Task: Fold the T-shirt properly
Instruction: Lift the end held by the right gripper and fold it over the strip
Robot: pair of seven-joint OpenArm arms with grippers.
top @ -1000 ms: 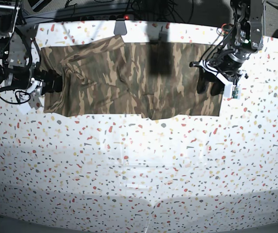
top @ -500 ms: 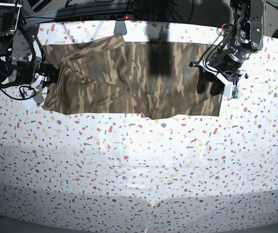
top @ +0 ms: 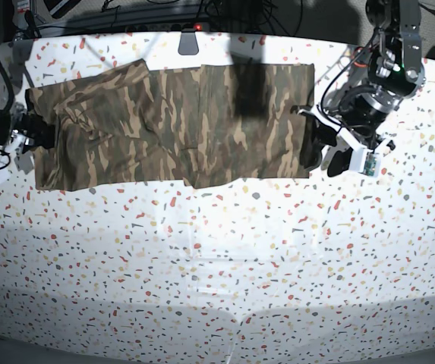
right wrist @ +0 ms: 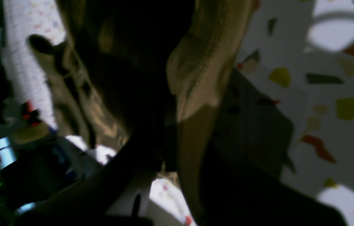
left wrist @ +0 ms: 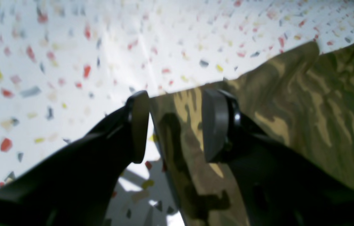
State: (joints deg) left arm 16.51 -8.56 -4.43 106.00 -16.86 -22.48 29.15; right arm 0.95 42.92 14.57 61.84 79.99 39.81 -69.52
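Note:
The camouflage T-shirt (top: pixel 171 125) lies spread flat across the back of the speckled table (top: pixel 217 265). My right gripper (top: pixel 39 136) is at the shirt's left edge in the base view, shut on the cloth. Its wrist view is dark and shows a tan fold of the T-shirt (right wrist: pixel 195 69) pinched at the gripper (right wrist: pixel 170 125). My left gripper (top: pixel 325 153) is at the shirt's right edge, open. In the left wrist view, a corner of the T-shirt (left wrist: pixel 289 103) runs on the table between the two parted fingers of the gripper (left wrist: pixel 177 125).
A dark square shadow (top: pixel 249 91) falls on the shirt's upper right part. A grey bracket (top: pixel 189 42) and cables sit along the table's back edge. The speckled surface stretches wide in front of the shirt.
My right gripper has shut on the shirt's left edge and pulled it leftward. The whole shirt slid left and flattened. My left gripper stays open and now sits at the shirt's right edge.

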